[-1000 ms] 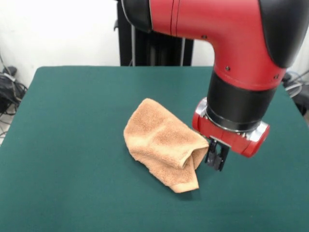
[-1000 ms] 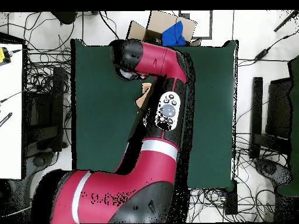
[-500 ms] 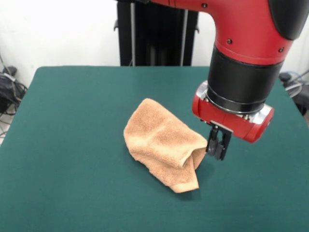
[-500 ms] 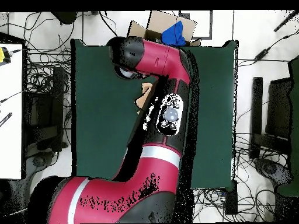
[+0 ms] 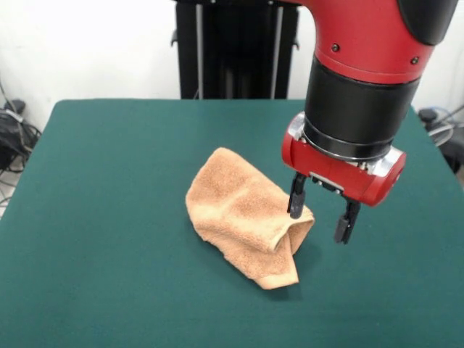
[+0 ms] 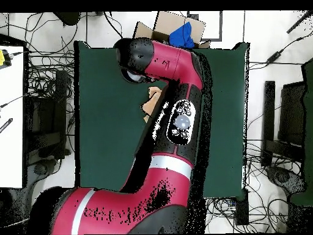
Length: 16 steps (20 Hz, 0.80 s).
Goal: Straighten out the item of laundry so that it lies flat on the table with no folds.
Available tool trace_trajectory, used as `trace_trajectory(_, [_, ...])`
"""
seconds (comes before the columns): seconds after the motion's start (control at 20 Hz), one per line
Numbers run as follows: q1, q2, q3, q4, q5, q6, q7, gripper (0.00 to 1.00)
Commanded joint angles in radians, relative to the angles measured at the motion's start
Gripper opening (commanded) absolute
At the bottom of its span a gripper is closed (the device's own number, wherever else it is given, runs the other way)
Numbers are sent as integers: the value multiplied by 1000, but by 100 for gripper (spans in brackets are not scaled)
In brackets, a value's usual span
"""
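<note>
The pincer (image 5: 320, 214) hung spread and empty above the right end of the crumpled towel (image 5: 245, 214), mid-tabletop (image 5: 109, 188); the grasp seemed pending, calling for descent onto that fold.

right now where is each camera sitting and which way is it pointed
Front view: across the table, angled down at the crumpled towel; shows the red wrist and the gripper, fingers spread.
Overhead view: above, looking straight down; the whole red arm covers most of the towel; the gripper is hidden under it.
Shared: green table, towel, arm.
</note>
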Motion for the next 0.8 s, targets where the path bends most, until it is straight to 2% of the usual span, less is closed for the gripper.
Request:
trace_trajectory(0.05, [-19, 14, 39, 156, 1, 16, 184, 100])
trace_trajectory(0.8, [-29, 0, 43, 175, -6, 52, 152, 100])
